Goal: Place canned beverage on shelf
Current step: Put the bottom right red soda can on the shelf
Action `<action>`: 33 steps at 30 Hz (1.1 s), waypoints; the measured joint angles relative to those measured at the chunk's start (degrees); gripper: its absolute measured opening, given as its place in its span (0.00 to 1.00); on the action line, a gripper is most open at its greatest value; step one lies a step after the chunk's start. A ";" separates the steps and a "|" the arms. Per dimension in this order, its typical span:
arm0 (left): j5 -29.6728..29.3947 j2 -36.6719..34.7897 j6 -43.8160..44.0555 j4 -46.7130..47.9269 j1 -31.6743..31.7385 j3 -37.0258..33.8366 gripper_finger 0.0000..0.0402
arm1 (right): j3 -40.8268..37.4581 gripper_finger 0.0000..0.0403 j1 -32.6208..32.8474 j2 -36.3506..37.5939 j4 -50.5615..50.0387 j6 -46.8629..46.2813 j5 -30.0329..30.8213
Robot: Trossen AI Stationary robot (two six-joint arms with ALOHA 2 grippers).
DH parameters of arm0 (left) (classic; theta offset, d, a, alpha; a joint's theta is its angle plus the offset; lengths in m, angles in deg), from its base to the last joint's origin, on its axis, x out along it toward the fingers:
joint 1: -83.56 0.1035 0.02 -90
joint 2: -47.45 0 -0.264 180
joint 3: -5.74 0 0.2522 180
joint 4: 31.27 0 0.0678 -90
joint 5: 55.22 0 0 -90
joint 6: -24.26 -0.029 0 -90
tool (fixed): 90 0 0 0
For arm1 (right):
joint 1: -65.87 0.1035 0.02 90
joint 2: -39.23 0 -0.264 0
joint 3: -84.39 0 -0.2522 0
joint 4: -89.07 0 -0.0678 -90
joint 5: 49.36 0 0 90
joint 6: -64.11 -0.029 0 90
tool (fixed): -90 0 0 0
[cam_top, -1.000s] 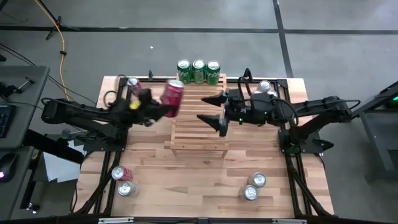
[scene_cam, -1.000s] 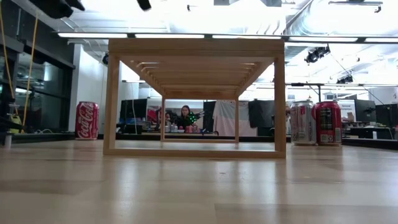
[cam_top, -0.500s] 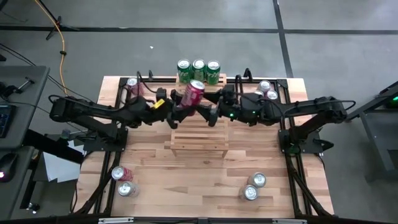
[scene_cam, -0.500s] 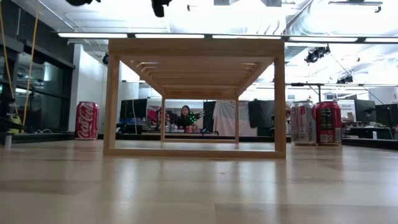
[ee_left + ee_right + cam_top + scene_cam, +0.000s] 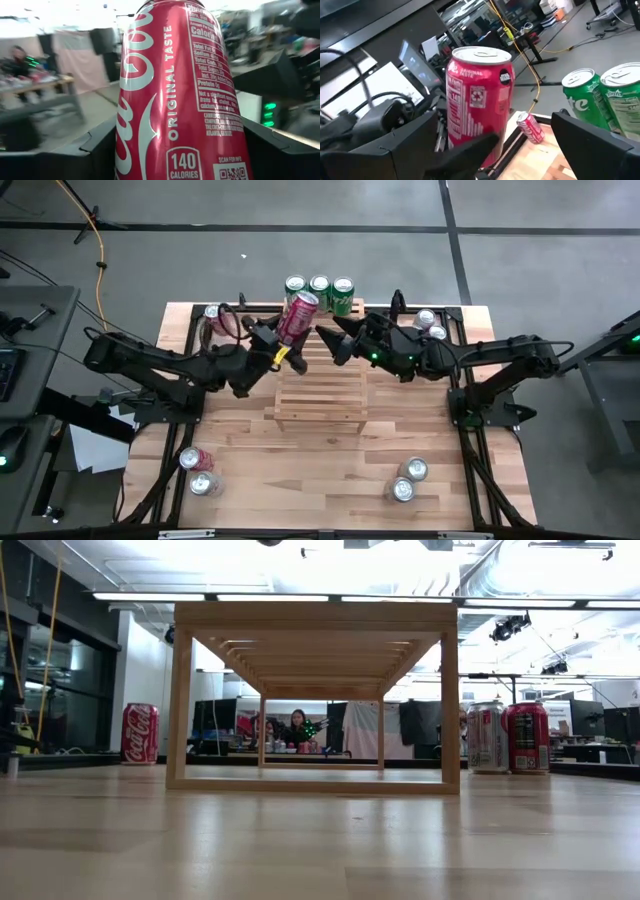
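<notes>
Above the far end of the shelf (image 5: 320, 388), the left gripper (image 5: 282, 345) carries a red Coca-Cola can (image 5: 298, 317) clear of the slats, its jaws closed on the can's lower body with the lid end tilted toward the three green cans (image 5: 319, 292) that stand in a row on the shelf at its far edge. Holding it low on the body leaves the top and upper sides free — a sensible grip, I judge, if the other arm is to take it. The right gripper (image 5: 335, 340) sits just beside the can, also over the shelf's far end, its jaws spread wide and holding nothing; its wrist camera looks straight at the upright-looking can with a dark finger on either side of it. That facing pose reads as a handover being lined up, not a release onto the slats. The can is not yet on the shelf. Loose cans lie on the tabletop (image 5: 430, 430) well apart from the shelf — none of them in play.
</notes>
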 joint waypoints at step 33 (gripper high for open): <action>-0.13 12.00 -9.93 -1.14 -1.53 11.52 0.74 | 0.00 0.69 -0.73 0.38 0.34 -2.91 -2.66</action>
